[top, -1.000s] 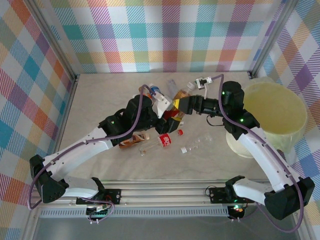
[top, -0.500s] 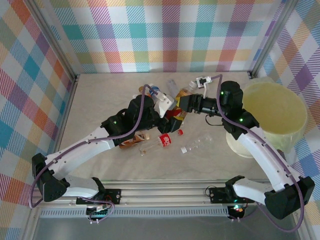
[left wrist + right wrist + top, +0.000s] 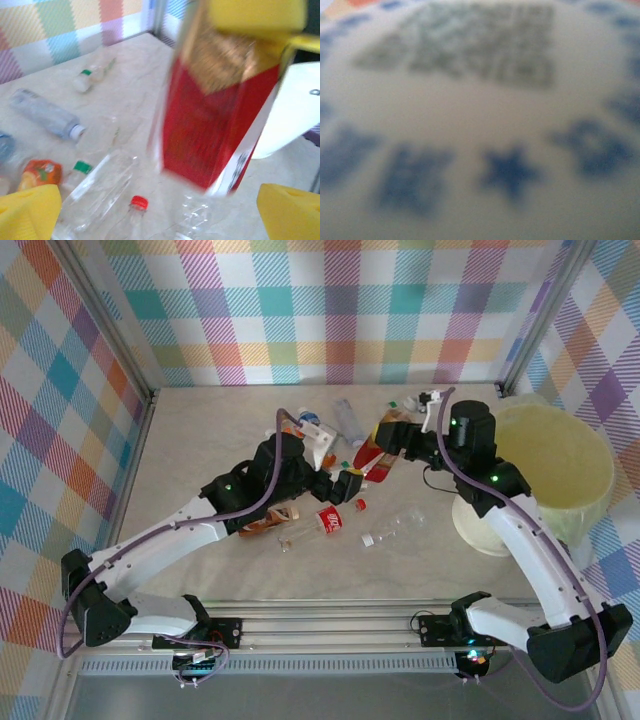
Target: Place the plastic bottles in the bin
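Observation:
A plastic bottle with a red label (image 3: 372, 458) hangs above the table, and my right gripper (image 3: 388, 433) is shut on its upper end. In the left wrist view the same red-labelled bottle (image 3: 215, 115) rises close ahead with a yellow right finger (image 3: 255, 15) on top. My left gripper (image 3: 345, 483) stands open just below and left of it, its yellow fingertips (image 3: 27, 212) wide apart and touching nothing. In the right wrist view there is a blurred white label with blue print (image 3: 480, 150) pressed close. The bin (image 3: 555, 460) sits at the right.
Several bottles lie on the table: a red-labelled one (image 3: 328, 522), a clear one (image 3: 395, 528), a brown-labelled one (image 3: 270, 520) under the left arm, and a clear one (image 3: 350, 420) at the back. Near my left gripper lie a green-capped bottle (image 3: 95, 180) and a red-capped one (image 3: 139, 202).
My left gripper opened and let go of the red-labelled bottle. The right gripper closed on it and carried it right, toward the bin.

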`<action>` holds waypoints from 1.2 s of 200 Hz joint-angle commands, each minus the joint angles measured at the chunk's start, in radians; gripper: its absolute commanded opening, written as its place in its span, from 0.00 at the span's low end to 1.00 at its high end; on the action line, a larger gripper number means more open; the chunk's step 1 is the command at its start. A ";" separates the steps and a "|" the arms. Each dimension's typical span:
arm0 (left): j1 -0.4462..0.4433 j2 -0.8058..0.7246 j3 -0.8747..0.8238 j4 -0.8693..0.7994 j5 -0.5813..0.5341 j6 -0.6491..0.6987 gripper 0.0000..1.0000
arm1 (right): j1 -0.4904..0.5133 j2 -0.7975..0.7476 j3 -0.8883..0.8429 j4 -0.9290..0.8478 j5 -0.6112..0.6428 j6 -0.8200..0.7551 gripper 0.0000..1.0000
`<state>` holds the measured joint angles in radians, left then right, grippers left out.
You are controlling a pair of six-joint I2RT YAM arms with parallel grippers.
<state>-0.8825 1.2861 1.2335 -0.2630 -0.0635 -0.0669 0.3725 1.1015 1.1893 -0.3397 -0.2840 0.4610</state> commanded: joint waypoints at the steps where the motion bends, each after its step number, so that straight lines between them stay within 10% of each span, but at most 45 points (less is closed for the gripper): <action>1: 0.031 -0.067 -0.037 -0.006 -0.165 -0.076 1.00 | -0.031 -0.048 0.063 -0.020 0.159 -0.074 0.52; 146: 0.145 -0.206 -0.175 -0.099 -0.354 -0.270 1.00 | -0.398 0.049 0.374 -0.256 0.457 -0.316 0.47; 240: 0.180 -0.254 -0.276 -0.024 -0.388 -0.358 1.00 | -0.569 0.061 0.269 -0.448 0.648 -0.381 0.48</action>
<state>-0.7155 1.0630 0.9844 -0.3222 -0.3920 -0.3893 -0.1619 1.1534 1.5101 -0.7200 0.3252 0.0887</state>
